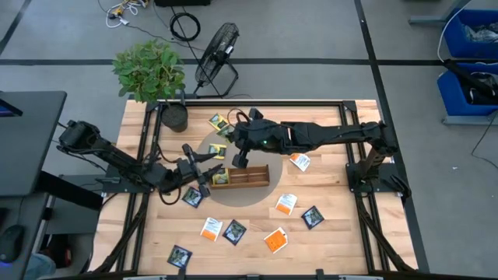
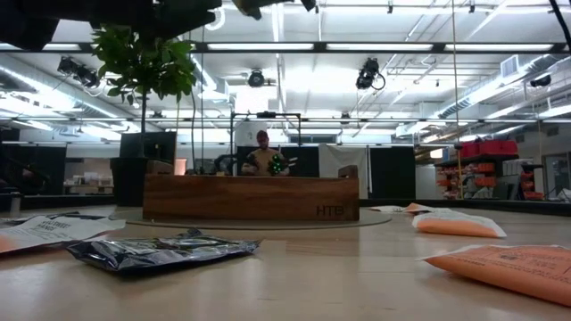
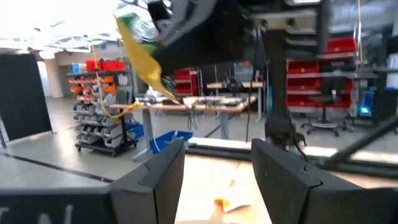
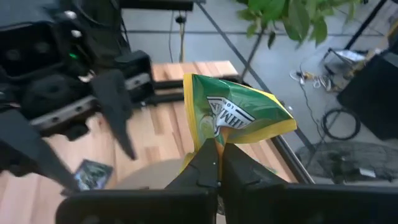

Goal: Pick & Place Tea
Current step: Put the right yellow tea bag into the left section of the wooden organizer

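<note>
I see my right pincer [image 4: 216, 163] pinched tight on one corner of a yellow-green tea sachet [image 4: 233, 115], which stands up crumpled between its tips, lifted off the counter [image 1: 334, 225]. From above, that arm reaches in across the far half of the counter, and its pincer [image 1: 242, 159] hangs just beyond the wooden tray [image 1: 243, 176] that sits on the grey round mat [image 1: 257, 194]. My left pincer [image 1: 204, 176] sits at the tray's left end with its fingers [image 3: 163, 180] held apart and nothing between them; through its own camera I see the raised yellow-green sachet [image 3: 142, 46] above and ahead of it. One yellow-green sachet is in the left end of the tray; the rest of the tea lies flat on the counter: two more yellow-green sachets [image 1: 219, 122] near the potted plant [image 1: 152, 74], one orange-and-white sachet [image 1: 299, 161] right of the tray, and, on the near side, orange-and-white ones [image 1: 286, 204] and dark navy ones [image 1: 312, 217] spread well apart, with one navy sachet [image 1: 192, 197] just beside the left arm. At counter height, a dark crinkled sachet [image 2: 165, 251] lies close to the lens and orange ones [image 2: 504, 265] lie to the right, with the tray [image 2: 250, 197] standing behind them. A black fan [image 1: 215, 58] stands on the floor beyond the counter.
</note>
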Action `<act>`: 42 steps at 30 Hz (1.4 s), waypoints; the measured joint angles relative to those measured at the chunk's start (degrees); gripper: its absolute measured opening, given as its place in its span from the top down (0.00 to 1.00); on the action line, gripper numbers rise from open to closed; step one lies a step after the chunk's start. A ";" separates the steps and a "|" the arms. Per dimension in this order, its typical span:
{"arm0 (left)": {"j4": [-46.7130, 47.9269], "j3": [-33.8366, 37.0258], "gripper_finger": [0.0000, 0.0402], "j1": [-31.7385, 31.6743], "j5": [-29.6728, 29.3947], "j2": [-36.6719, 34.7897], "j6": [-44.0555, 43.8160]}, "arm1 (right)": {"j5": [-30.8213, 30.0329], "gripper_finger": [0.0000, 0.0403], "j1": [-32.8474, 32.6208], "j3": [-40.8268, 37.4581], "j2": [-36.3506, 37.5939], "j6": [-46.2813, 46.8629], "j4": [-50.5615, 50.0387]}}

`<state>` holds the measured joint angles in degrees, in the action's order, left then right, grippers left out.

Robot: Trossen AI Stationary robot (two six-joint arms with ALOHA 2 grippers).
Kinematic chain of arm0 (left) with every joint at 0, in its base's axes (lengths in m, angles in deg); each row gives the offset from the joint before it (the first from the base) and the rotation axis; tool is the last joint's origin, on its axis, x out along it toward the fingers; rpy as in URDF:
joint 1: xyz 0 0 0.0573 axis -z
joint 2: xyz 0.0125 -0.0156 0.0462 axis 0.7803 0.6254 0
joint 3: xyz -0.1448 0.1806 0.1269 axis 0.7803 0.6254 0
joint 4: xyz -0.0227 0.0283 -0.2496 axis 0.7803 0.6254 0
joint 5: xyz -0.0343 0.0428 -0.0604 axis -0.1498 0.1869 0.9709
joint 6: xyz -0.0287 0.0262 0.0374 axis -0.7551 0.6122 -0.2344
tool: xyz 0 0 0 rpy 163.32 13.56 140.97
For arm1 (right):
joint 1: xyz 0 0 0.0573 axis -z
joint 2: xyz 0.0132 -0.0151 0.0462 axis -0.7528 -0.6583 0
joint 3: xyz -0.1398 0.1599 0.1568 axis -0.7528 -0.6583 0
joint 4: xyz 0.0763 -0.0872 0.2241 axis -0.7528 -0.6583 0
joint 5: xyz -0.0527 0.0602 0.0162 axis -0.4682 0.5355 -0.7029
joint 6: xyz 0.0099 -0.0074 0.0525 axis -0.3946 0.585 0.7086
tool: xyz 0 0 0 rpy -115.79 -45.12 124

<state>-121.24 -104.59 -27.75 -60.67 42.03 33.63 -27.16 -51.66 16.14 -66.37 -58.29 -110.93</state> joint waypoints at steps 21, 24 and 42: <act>-12.21 0.00 0.53 -8.19 11.97 -0.01 -8.58 | 0.63 1.00 -1.36 -0.02 -0.04 -0.63 10.69; -12.21 -0.48 0.53 -8.99 13.00 0.00 -9.17 | 0.63 1.00 -1.36 -0.02 -0.04 -0.63 11.05; -3.23 -7.10 0.53 -9.32 9.11 -0.04 -6.17 | 0.28 1.00 -1.33 -0.09 -0.11 -0.80 10.44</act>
<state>-124.47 -111.69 -37.07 -51.56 41.99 27.45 -26.87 -53.00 16.06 -66.48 -59.08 -100.49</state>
